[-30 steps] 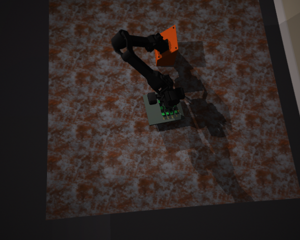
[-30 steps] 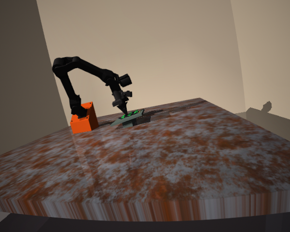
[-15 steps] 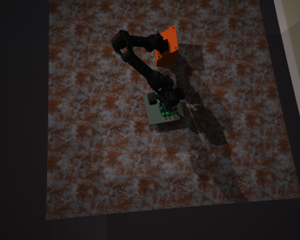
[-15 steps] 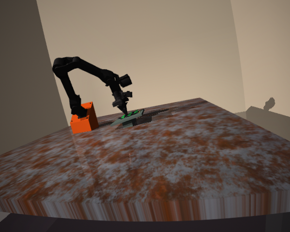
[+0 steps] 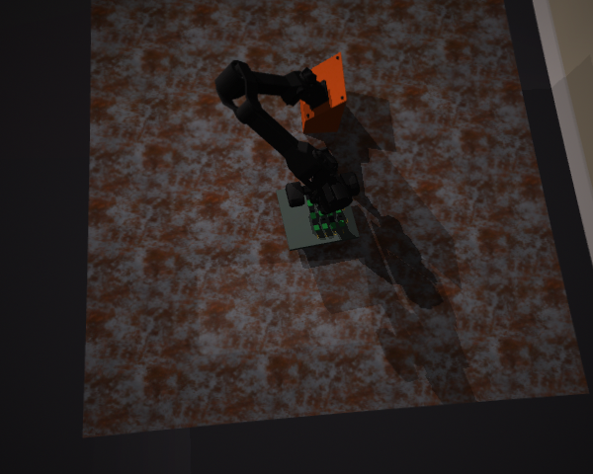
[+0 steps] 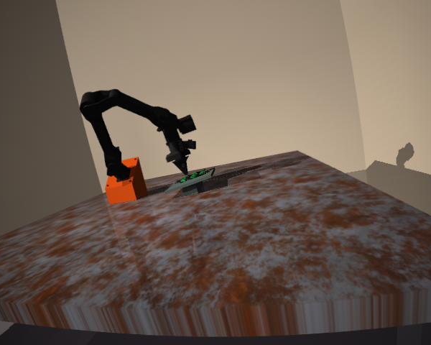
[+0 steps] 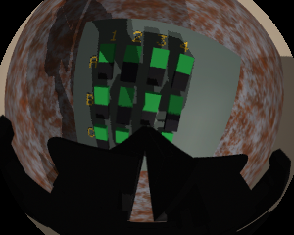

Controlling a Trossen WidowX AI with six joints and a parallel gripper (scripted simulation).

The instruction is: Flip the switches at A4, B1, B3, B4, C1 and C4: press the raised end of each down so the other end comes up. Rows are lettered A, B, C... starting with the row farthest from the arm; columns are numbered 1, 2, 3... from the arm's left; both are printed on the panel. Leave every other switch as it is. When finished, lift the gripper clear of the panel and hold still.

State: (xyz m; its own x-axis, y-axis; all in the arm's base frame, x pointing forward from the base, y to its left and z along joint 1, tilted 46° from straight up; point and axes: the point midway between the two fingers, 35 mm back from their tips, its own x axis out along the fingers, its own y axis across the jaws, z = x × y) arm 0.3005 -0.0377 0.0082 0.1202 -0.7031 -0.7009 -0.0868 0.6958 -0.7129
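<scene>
Hovering low over the tilted switch panel (image 5: pixel 294 224) (image 6: pixel 171 190) (image 7: pixel 218 93), the black pincer (image 5: pixel 332 207) (image 6: pixel 186 173) (image 7: pixel 146 131) was clenched with nothing between its fingers. The panel stood on the bench (image 5: pixel 184 306) (image 6: pixel 245 241) (image 7: pixel 26 98), at six o'clock from the orange pedestal (image 5: pixel 332 66) (image 6: pixel 121 195) in the top view, its far edge raised. In the wrist view, rocker B3 (image 7: pixel 152 102) lay just past the tips toward twelve o'clock, its near end close beside them; whether they touched it could not be told. B4 (image 7: pixel 175 104) sat between one and two o'clock, A4 (image 7: pixel 184 64) at one, B1 (image 7: pixel 101 95) at ten, C1 (image 7: pixel 101 133) at nine and C4 (image 7: pixel 168 137) at four, partly hidden. The step in hand was probably B3, though shadow made its tilt hard to judge. Doing it well called for confirming which end was raised, centring the closed tips there and pushing square to the slope until the rocker tipped over. A straight lift should come before any sideways travel, since a low drag could catch C3, hidden behind the fingers, or C2 (image 7: pixel 122 136), which had to stay as they were.
</scene>
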